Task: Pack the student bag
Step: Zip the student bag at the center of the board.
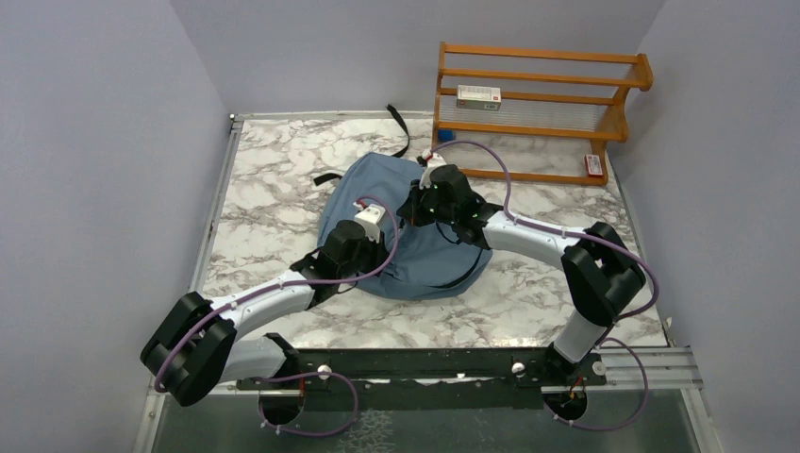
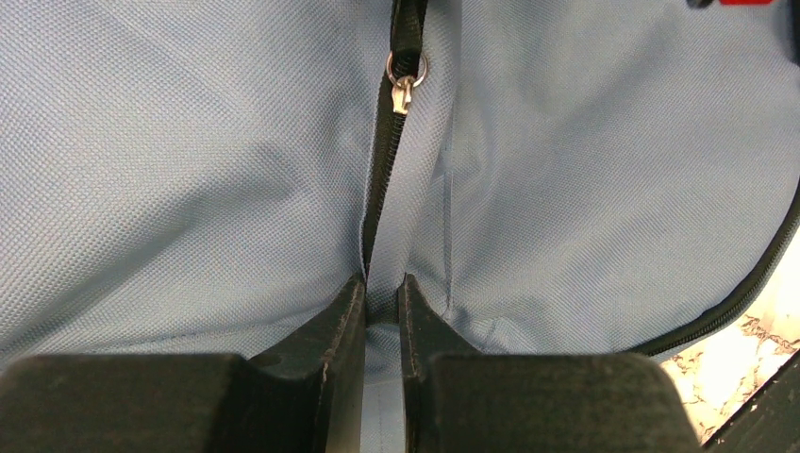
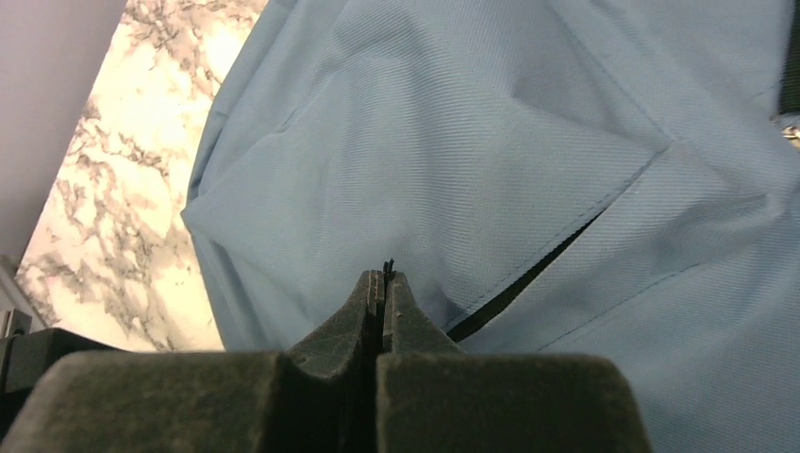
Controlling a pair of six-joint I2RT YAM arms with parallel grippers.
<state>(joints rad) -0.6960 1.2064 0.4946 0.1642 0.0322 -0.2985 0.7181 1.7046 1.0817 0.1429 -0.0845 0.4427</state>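
Tool of the left arm (image 2: 382, 283) is recorded narrow, clamped on a fold of the student bag (image 2: 189, 189) at its zipper line. Zipper pull (image 2: 403, 87) lies farther along the track, untouched. The bag lies rumpled mid-counter (image 1: 274, 198), both arms over it. Right tool (image 3: 385, 278) is pressed tight on a dark sliver (image 3: 387, 266) over the fabric; its nature cannot be determined. Wooden rack (image 1: 542, 113) stands at the far edge.

Step judged: zipper handling. Next move is judged to need the fold held taut as anchor while the pull is gripped and drawn straight along the track.
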